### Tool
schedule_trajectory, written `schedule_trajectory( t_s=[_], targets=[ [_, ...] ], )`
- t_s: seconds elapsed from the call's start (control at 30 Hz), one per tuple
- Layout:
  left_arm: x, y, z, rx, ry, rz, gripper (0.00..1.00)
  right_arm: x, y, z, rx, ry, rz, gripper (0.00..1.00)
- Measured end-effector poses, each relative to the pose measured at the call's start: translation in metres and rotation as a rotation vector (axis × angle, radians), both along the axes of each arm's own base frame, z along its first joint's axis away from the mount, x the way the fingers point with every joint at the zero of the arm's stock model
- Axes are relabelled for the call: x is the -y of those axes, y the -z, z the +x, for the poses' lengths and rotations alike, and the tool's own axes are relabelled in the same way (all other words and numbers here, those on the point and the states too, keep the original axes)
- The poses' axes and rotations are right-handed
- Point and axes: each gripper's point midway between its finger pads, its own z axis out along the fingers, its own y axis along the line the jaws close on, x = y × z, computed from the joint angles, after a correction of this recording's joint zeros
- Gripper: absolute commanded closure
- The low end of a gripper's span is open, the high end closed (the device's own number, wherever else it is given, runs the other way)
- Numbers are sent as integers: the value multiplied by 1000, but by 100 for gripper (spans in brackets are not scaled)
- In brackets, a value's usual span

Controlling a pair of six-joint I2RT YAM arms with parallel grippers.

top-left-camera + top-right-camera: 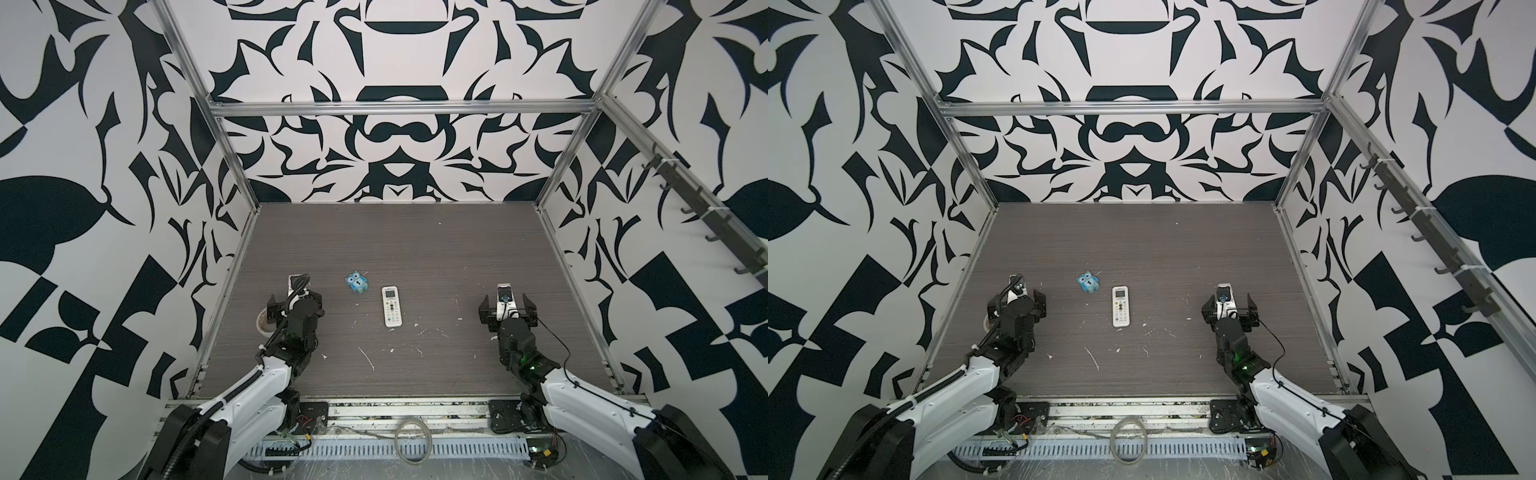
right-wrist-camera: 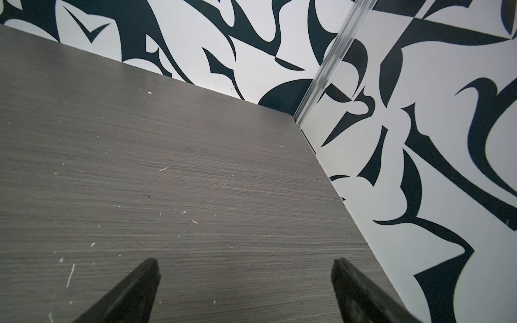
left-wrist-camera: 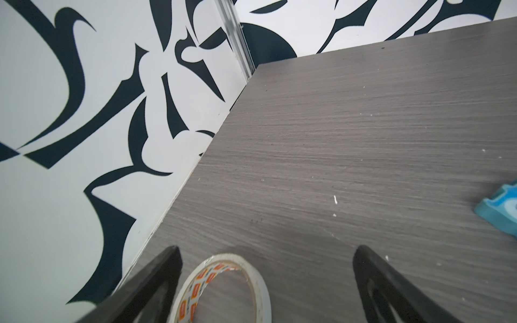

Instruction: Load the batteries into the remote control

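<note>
Grey wood-grain table (image 1: 436, 249); white remote control (image 1: 392, 306) lying flat near centre, buttons up, display end toward back wall. Blue owl figure (image 1: 356, 283) near it on the left, not touching. Left gripper (image 3: 267, 250) spread wide above tape roll (image 3: 223, 285) by left wall, holding nothing. Right gripper (image 2: 245, 264) spread wide over bare tabletop, well right of remote control.

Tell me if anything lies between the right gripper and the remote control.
Nothing visible: only bare, flecked table separates the right gripper from the remote control. The blue owl lies on the remote's other side.
</note>
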Motion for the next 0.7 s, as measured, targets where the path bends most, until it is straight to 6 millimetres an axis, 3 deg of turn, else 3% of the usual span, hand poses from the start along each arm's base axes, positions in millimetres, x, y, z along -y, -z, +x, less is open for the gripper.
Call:
schedule_trajectory(
  t_s=[0.23,0.37,0.57,0.7],
  targets=[
    [-5,7,20,29,-7,-7,1,10,11,15,-5,18,21,0],
    [-6,11,34,49,2,-11,1,3,27,26,-51,-13,-14,0],
    [1,12,50,87,48,-15,1,-2,35,50,-33,-23,-23,0],
    [3,10,60,155,62,-36,1,-4,36,55,-22,-31,-18,0]
  ],
)
